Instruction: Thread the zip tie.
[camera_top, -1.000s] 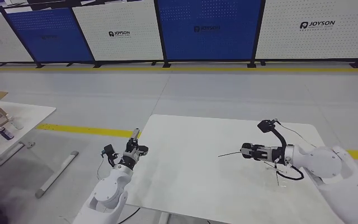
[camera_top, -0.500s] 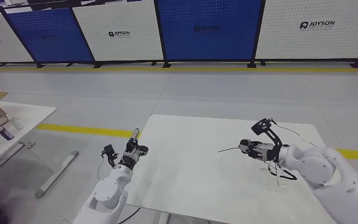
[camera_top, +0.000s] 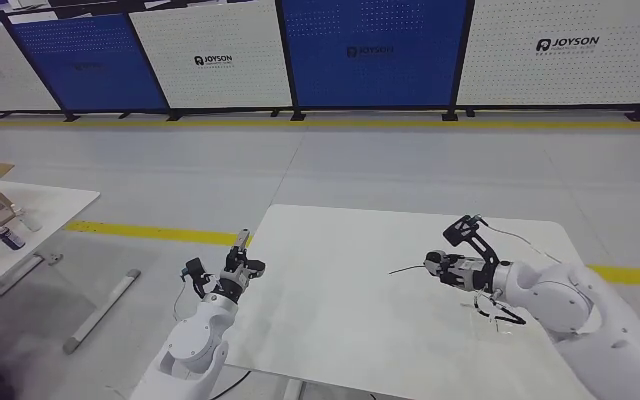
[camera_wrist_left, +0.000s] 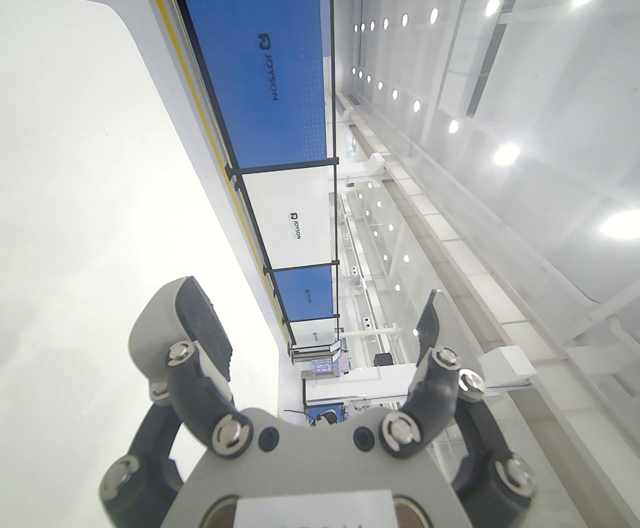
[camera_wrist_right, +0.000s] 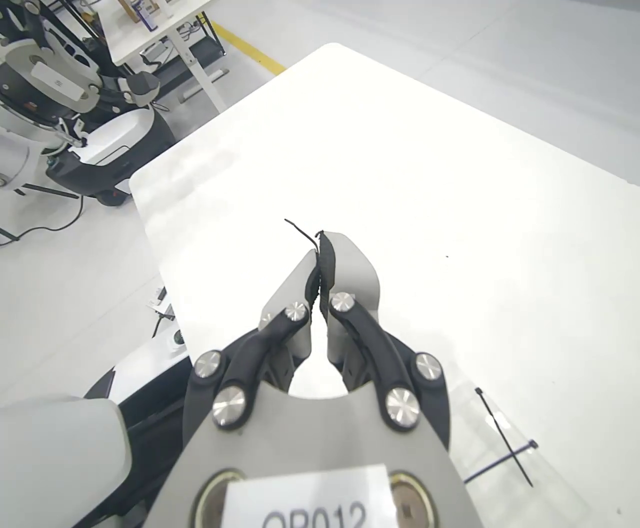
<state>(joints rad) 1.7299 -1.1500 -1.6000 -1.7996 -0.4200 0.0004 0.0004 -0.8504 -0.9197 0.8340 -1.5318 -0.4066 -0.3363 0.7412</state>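
Item: zip tie, thin black plastic strip, pinched in my right gripper, tip jutting out. My left gripper: spread wide.

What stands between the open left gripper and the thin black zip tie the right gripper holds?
Nothing visible. A stretch of white tabletop separates the left gripper from the thin black plastic zip tie pinched in the right gripper.
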